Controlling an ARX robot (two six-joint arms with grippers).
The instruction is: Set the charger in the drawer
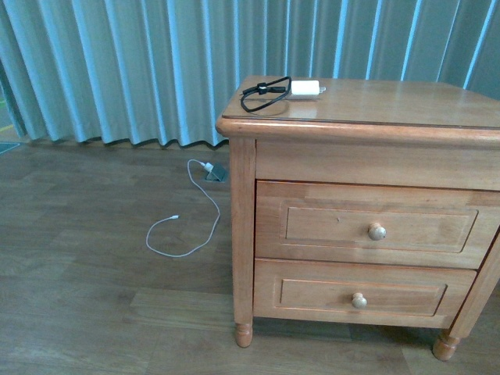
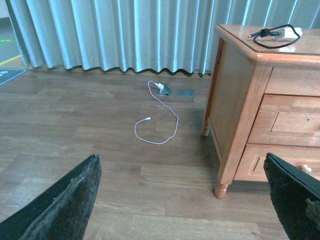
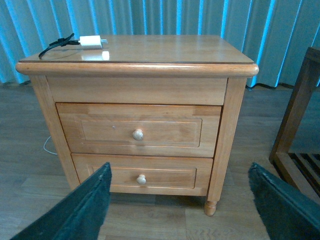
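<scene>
A: Front view: charger [image 1: 306, 88] is lying on the cabinet [image 1: 391, 109] top, far left, with its black cord looping just beside it. Drawer [image 1: 328, 226], the upper one, is sitting shut. The lower drawer [image 1: 406, 297] is shut too.

B: Grippers?

A: Left gripper [image 2: 180, 200] is showing its fingers spread wide, with nothing between them. Right gripper [image 3: 180, 205] is the same, hanging in front of the cabinet and touching nothing.

B: Anything in the drawers?

A: Can't tell, both fronts are hiding the insides.

B: Risks?

A: I'm guessing a few. The knob [image 1: 376, 230] is small and round, so fingers could be slipping off mid-pull. The lower knob [image 1: 358, 300] is looking almost identical, so the wrong drawer might be getting opened. The cord could be trailing over the drawer's edge and getting pinched. The white cable [image 1: 187, 226] on the floor to the left is a decoy.
</scene>
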